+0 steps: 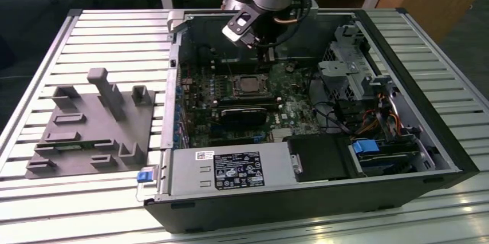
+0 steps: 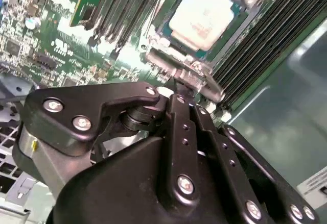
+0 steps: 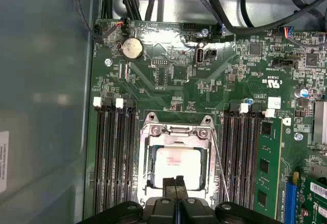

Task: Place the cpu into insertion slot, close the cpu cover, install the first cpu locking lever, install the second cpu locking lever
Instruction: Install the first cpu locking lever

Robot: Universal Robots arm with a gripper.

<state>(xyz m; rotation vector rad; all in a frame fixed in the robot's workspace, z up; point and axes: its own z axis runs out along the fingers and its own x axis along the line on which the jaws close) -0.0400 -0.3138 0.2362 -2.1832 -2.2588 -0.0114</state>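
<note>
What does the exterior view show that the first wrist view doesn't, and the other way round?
The exterior view gives the whole open computer case, the grey fixture beside it on the exterior view's left, and the slatted table. The first wrist view gives the round coin battery. Both show the seated cpu, with the shut claw at its edge.

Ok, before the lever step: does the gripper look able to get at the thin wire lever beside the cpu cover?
Probably yes. The gripper hangs at the edge of the cpu cover, and the lever runs beside it, with nothing over it in the first wrist view.
</note>
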